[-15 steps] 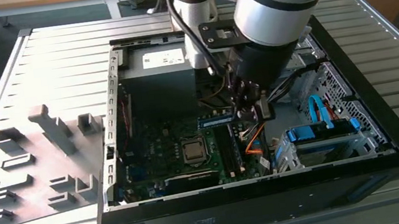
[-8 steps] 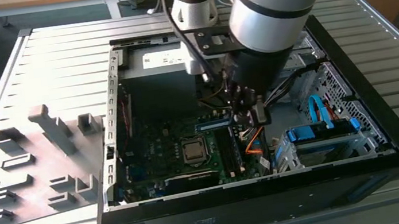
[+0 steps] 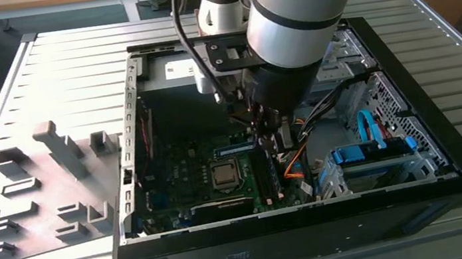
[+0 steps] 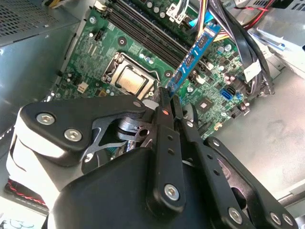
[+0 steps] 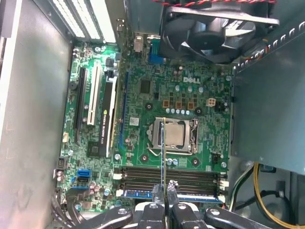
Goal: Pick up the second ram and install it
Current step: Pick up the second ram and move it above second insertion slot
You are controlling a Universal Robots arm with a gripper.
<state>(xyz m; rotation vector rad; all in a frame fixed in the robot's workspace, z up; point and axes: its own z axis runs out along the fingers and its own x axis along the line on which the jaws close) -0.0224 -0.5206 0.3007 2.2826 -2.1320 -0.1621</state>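
- The jaws are closed narrow on one end of the second ram (image 4: 194,58). With so short a hold the stick is judged easy to twist, so the squeeze should be kept firm and the motion slow.
- The second ram (image 5: 163,143) is held in the air above the motherboard (image 5: 143,95), by the board edge where the memory slots (image 5: 143,172) run. In the first wrist view it is seen edge-on, crossing the slots rather than lined up with them.
- The slot nearest that board edge is taken by a blue module (image 5: 200,195), so a free dark slot is to be aimed for.
- For a clean seat, the contact edge should be brought parallel to the slot and pressed evenly.
- The cables (image 4: 238,33) beside the slots are a likely snag.
- The CPU (image 5: 174,133) lies just beyond the slots and is to be kept clear of.
- The case (image 3: 273,244) stands on the worktop (image 3: 70,63). A grey holder tray (image 3: 43,194) lies toward the worktop edge at the exterior view's left.
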